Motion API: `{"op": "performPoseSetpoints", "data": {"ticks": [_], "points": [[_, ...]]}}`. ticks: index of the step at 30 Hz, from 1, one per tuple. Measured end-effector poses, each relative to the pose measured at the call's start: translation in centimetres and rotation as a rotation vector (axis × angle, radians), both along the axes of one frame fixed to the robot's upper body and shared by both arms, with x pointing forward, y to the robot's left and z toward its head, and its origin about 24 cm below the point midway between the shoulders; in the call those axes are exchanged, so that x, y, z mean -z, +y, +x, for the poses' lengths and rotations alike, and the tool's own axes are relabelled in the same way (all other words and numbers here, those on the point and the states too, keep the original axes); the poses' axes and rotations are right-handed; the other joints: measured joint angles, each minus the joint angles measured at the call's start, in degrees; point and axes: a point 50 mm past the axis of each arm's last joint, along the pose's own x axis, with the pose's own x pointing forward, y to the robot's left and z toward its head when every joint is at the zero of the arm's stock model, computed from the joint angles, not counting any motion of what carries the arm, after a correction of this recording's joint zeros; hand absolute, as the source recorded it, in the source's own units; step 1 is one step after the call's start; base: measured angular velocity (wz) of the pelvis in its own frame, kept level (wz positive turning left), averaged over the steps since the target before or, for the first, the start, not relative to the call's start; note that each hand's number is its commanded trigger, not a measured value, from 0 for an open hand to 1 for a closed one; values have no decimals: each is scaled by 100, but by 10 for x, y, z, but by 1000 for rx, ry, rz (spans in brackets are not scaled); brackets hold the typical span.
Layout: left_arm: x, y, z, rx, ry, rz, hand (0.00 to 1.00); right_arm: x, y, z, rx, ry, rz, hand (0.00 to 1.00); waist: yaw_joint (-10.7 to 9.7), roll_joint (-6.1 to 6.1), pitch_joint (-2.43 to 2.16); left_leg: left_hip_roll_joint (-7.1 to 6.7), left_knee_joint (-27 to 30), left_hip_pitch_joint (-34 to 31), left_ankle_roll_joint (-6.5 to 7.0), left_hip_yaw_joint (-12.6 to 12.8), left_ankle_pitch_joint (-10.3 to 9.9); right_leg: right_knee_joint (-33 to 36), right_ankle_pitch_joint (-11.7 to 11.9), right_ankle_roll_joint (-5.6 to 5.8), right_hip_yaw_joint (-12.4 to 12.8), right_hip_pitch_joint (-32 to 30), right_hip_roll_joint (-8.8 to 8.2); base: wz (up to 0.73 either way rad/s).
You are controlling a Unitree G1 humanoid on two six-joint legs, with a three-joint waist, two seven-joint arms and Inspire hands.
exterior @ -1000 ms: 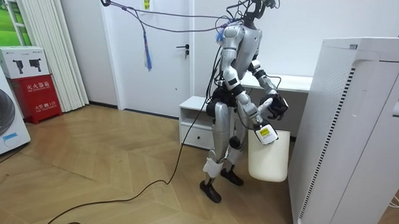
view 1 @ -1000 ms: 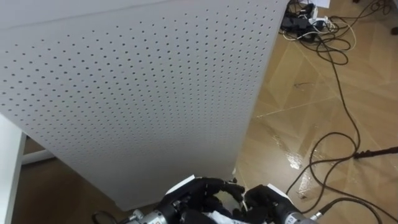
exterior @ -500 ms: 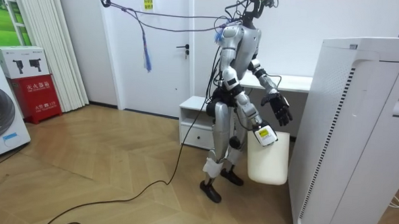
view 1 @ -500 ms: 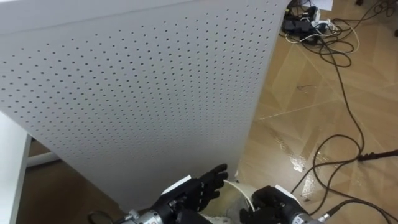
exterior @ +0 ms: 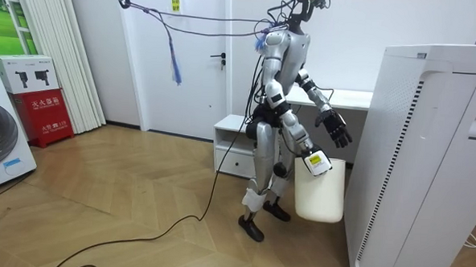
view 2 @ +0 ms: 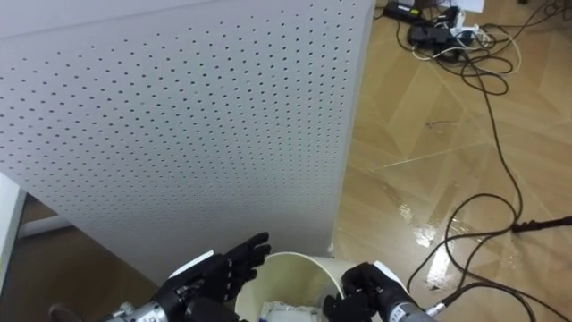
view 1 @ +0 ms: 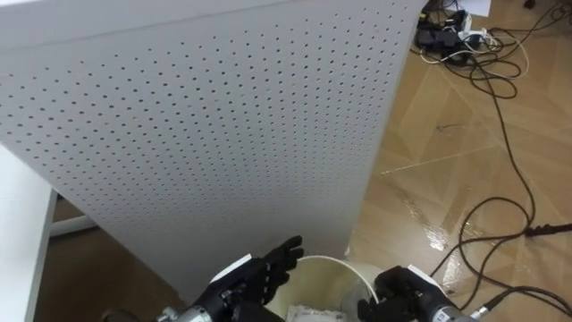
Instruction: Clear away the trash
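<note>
The garbage, a white crumpled piece, lies inside the bin, below and to the right of the left hand, not touching it. This hand hovers by the rim w/ fingers straight and spread. The right hand has its fingers curled on the bin's rim. Vs. 1 s ago: the left hand was curled close to the right one; now it is opened and apart. A perforated white panel stands just behind.

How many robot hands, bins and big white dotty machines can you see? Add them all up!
Hands: 2, left hand and right hand
Bins: 1, the bin
Machines: 1, the dotted white machine
Total: 4
</note>
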Motion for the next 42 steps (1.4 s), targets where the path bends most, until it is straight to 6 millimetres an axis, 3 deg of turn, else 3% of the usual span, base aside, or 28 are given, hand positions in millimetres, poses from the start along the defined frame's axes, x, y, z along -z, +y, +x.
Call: {"op": "performPoseSetpoints", "data": {"ticks": [5, 13, 15, 17, 21, 23, 24, 29, 32, 42], "points": [[13, 20, -15, -98, 54, 9, 0, 7, -3, -12, 9, 15, 8, 100, 32, 65, -36, 9, -91, 189, -15, -6, 7, -101, -8, -14, -21, 185, 15, 0], [53, 49, -51, -282, 233, 84, 0, 27, -24, -50, 126, 94, 58, 100, 4, 0, -68, -57, -328, 619, -36, 7, 23, -129, -130, -14, -44, 523, -49, 1], [67, 59, -67, -360, 304, 106, 0, 33, -31, -62, 177, 115, 66, 100, -38, -32, -90, -66, -414, 804, -36, 1, 22, -262, -134, -7, -56, 725, -40, 0], [81, 74, -97, -459, 392, 141, 0, 40, -39, -82, 240, 152, 73, 100, -60, -126, -147, -79, -552, 1050, -34, 4, 12, -406, -145, 10, -53, 977, -34, 0], [98, 91, -144, -596, 530, 179, 0, 48, -54, -109, 373, 186, 91, 100, -149, -235, -178, -86, -775, 1442, -37, 22, 5, -627, -142, 24, -42, 1345, -26, -3], [107, 96, -173, -687, 618, 196, 0, 53, -64, -133, 465, 213, 94, 100, -144, -285, -187, -85, -856, 1693, -43, 29, -41, -772, -144, 39, -47, 1586, -13, -2], [108, 98, -178, -707, 635, 198, 0, 54, -66, -137, 482, 218, 92, 100, -140, -297, -194, -78, -863, 1721, -46, 45, -54, -805, -146, 39, -40, 1609, -9, -11], [119, 108, -217, -886, 778, 202, 0, 64, -72, -169, 584, 275, 47, 100, -140, -313, -204, -50, -999, 2014, -67, 114, -90, -980, -137, 38, 29, 1877, 27, -9], [122, 110, -232, -985, 835, 181, 0, 68, -76, -182, 634, 310, 29, 100, -140, -289, -176, -20, -996, 2109, -71, 175, -146, -1018, -114, 34, 63, 1993, 50, -10], [126, 111, -264, -1124, 986, 177, 0, 85, -79, -230, 852, 489, 23, 100, -170, -269, -169, -8, -998, 2234, -83, 185, -224, -1121, -120, 32, 49, 2162, 68, -1]]}}
